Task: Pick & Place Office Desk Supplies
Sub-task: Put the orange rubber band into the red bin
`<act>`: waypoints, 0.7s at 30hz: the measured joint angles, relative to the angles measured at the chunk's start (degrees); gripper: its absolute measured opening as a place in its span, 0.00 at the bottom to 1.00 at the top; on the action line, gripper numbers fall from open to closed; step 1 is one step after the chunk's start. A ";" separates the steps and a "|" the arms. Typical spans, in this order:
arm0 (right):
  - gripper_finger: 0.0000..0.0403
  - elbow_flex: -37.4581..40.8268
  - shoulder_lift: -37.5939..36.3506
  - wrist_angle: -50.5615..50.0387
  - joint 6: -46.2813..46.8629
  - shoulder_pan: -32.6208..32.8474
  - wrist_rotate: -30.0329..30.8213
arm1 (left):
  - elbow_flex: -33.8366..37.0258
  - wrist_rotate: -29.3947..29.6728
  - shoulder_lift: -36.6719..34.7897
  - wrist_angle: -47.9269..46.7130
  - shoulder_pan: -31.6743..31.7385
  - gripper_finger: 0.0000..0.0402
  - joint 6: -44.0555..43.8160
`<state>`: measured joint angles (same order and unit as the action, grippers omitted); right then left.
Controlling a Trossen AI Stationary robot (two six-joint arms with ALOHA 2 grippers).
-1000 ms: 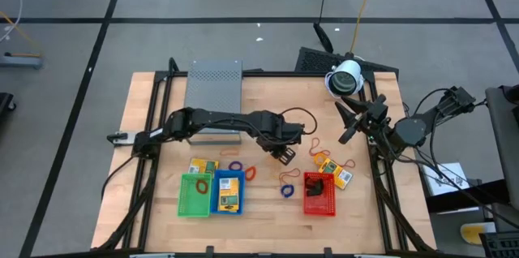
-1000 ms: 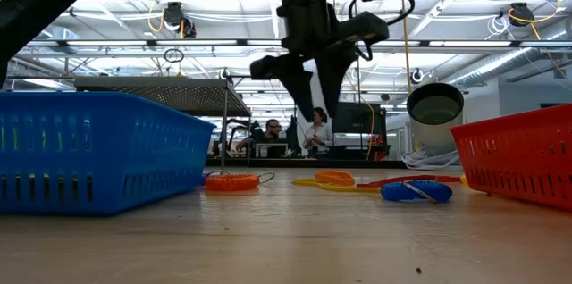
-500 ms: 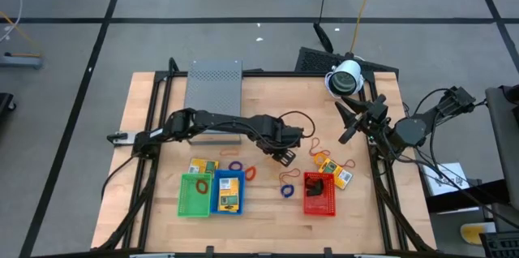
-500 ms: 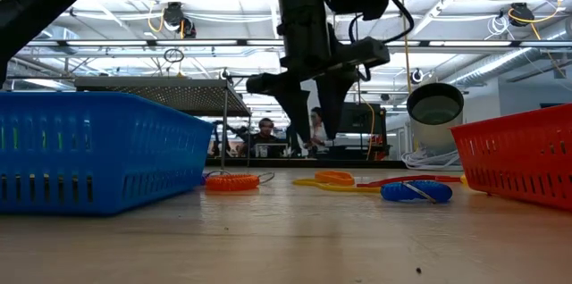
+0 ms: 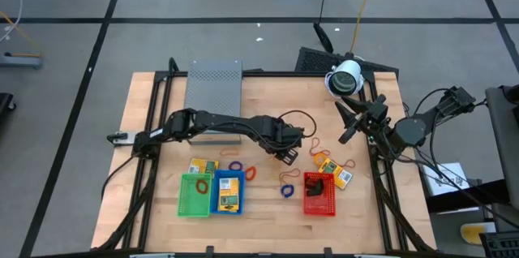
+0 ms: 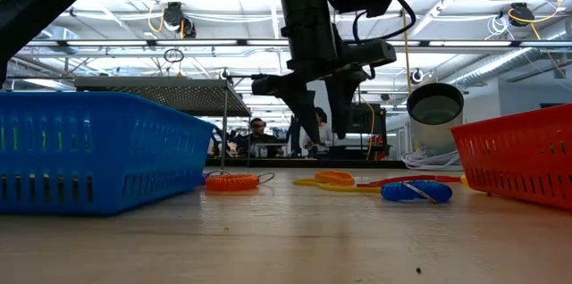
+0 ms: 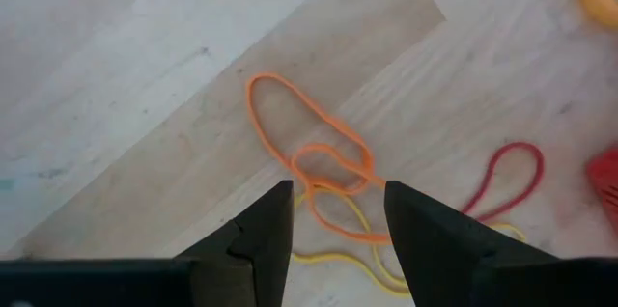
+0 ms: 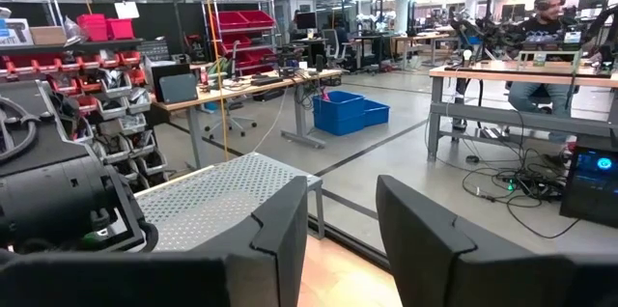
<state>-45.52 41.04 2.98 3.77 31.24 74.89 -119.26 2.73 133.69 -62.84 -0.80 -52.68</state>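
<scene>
The wooden table [image 5: 154, 96] carries a grey perforated box [image 5: 214, 88] at its far side and three small baskets along the near edge: one green basket [image 5: 195, 195], one blue basket [image 5: 228, 193] and one red basket [image 5: 319, 194]. The left arm reaches across the middle, and its left gripper [image 5: 286, 154] hangs above the board with jaws released and nothing between them; in the left wrist view the fingers [image 7: 261, 235] frame a tangle of an orange rubber band [image 7: 307, 153] lying over a yellow band [image 7: 343, 244], with a red band [image 7: 507, 180] just beside them. The right gripper [image 5: 350, 128] waits raised at the table's right edge, its jaws also spread and empty. Loose supplies: three yellow-orange packets show outside the baskets, one packet [image 5: 203, 166] above the green basket and two packets [image 5: 334, 169] beside the red one; a blue band [image 5: 286, 188] lies between the blue and red baskets and a purple band [image 5: 235, 165] just above the blue one. The likely trouble is that the overlapped loops are thin and flat, so closing on them may lift two bands together, or the fingertips may scrape the wood and pinch nothing.
</scene>
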 joint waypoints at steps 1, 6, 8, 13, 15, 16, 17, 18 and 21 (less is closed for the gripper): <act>0.29 -0.01 0.00 0.02 0.00 0.00 0.00 | 0.00 0.45 0.17 0.01 0.00 0.44 -0.22; 0.29 0.00 0.02 0.00 -0.02 0.00 0.00 | -0.01 0.79 0.41 -0.02 0.02 0.44 -0.50; 0.29 -0.02 0.01 0.02 -0.04 -0.01 0.00 | -0.08 0.74 0.99 -0.10 0.02 0.44 -0.93; 0.29 -0.02 0.02 0.00 -0.04 -0.01 0.00 | -0.02 -0.46 2.19 -0.45 0.02 0.44 -1.49; 0.29 -0.02 0.02 -0.02 -0.09 0.00 0.02 | 0.00 -1.05 2.37 -0.49 0.02 0.44 -1.48; 0.29 -0.02 0.02 -0.02 -0.11 0.00 0.00 | 0.00 -0.92 2.39 -0.49 0.00 0.44 -1.54; 0.29 -0.02 0.02 -0.04 -0.11 -0.01 0.01 | -0.04 -0.53 2.62 -0.47 0.00 0.44 -1.89; 0.29 -0.02 0.02 -0.04 -0.11 -0.02 0.01 | -0.07 -0.18 2.67 -0.53 -0.02 0.44 -1.99; 0.29 -0.02 0.00 -0.17 -0.11 0.00 0.00 | -0.04 -0.49 2.97 -1.22 0.04 0.43 -2.04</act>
<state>-45.54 41.04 2.81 3.66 31.24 74.90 -119.30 2.24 136.66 -64.07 -0.75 -54.72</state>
